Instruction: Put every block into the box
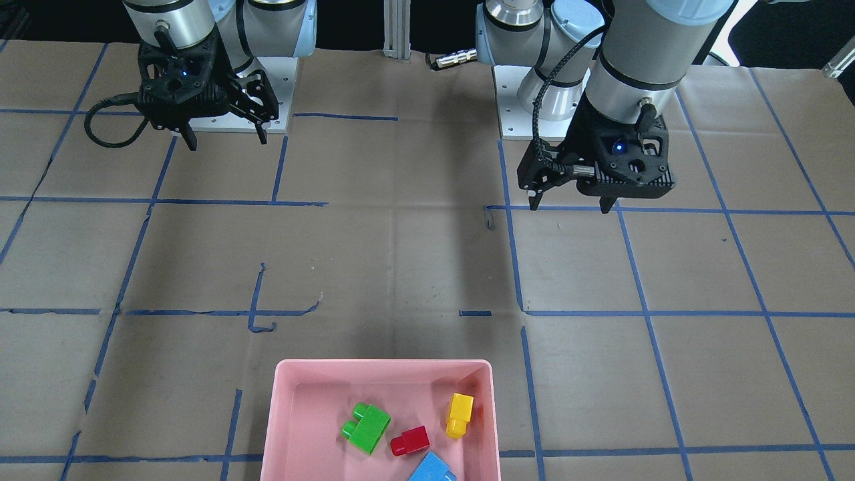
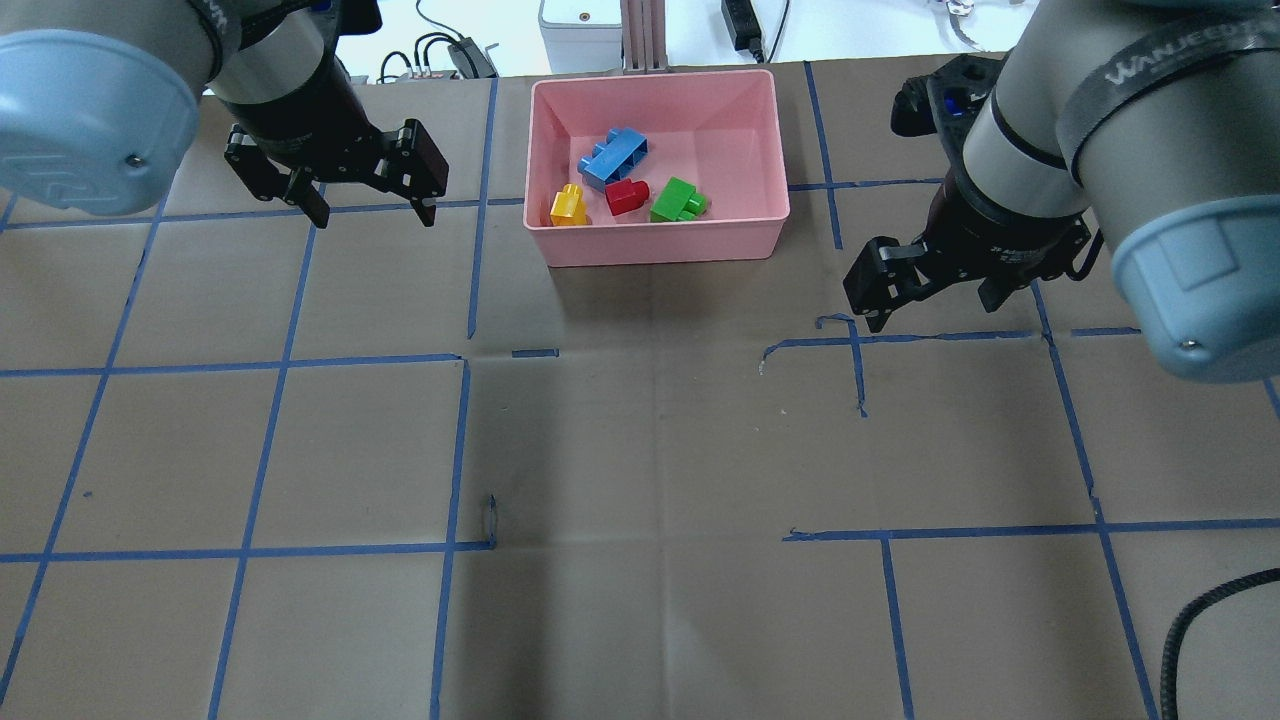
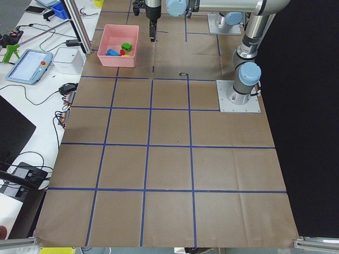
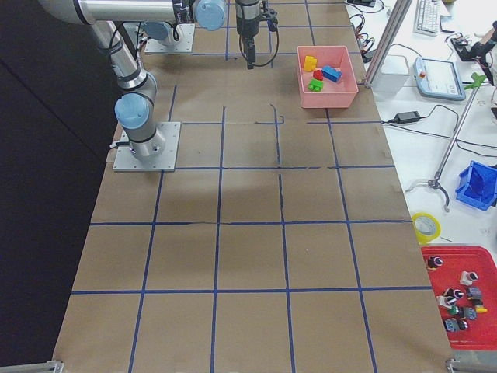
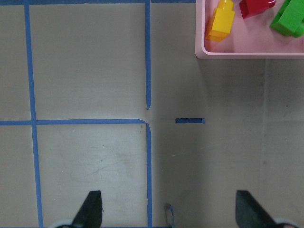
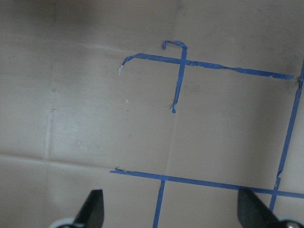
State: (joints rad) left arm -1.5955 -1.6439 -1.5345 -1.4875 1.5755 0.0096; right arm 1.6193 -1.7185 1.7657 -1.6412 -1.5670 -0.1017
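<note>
- Overall, the desk (image 2: 640,450) is covered in brown paper and marked off into squares by blue tape lines (image 2: 284,366).
- The pink box (image 2: 660,245) is set at the upper middle of the overhead view and at the bottom middle of the front-facing view. All four blocks are contained in it.
- The left hand (image 2: 373,212) is held above the desk at the upper left of the overhead view, left of the box and apart from it. Its fingers are spread wide and nothing is held between them.
- The right hand (image 2: 930,310) is held at the right of the overhead view, lower right of the box. It is likewise released, with its fingers parted over bare paper and tape.
- The blue block (image 2: 612,158) is laid uppermost in the box in the overhead view.
- The green block (image 2: 677,200) is placed just right of the red one.
- The yellow block (image 2: 568,206) is found by the box's lower left corner.
- The red block (image 2: 627,196) is lodged between yellow and green, just below blue.
</note>
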